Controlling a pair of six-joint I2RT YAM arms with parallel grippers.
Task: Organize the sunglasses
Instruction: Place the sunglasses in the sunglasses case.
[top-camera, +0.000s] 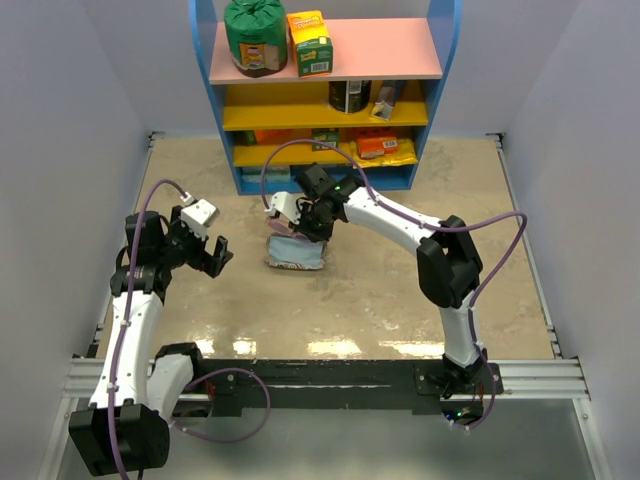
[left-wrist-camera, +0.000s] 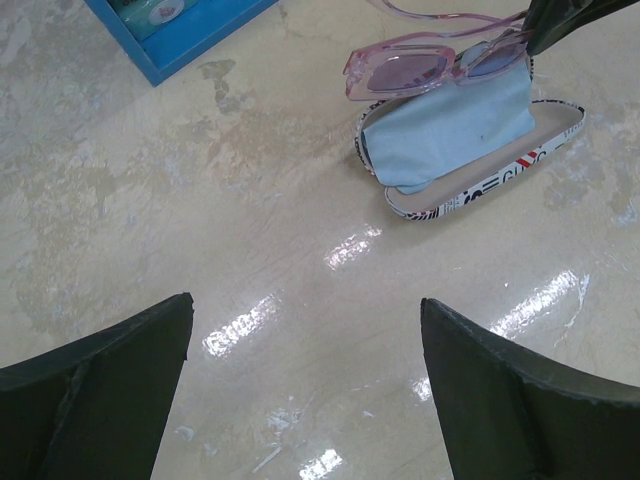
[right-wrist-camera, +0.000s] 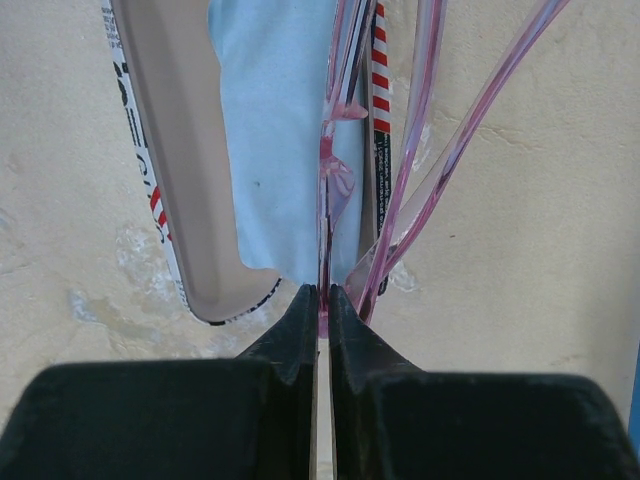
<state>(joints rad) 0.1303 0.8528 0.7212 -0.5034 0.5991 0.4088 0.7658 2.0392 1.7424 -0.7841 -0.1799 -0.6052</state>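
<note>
Glossy plastic, soft cloth, shiny table.
The sunglasses (left-wrist-camera: 408, 72), upper right of the left wrist view, are clear pink plastic, smooth and glossy, with tinted lenses. The cloth (left-wrist-camera: 450, 135) is pale blue and matt; the case (left-wrist-camera: 480, 190) has a printed outside and a smooth, dull beige lining. The table (left-wrist-camera: 200, 200) is cream, mottled and shiny with glare. The fingers (left-wrist-camera: 100, 400) of the left gripper (left-wrist-camera: 305, 325) look matt black with a fine grain.
</note>
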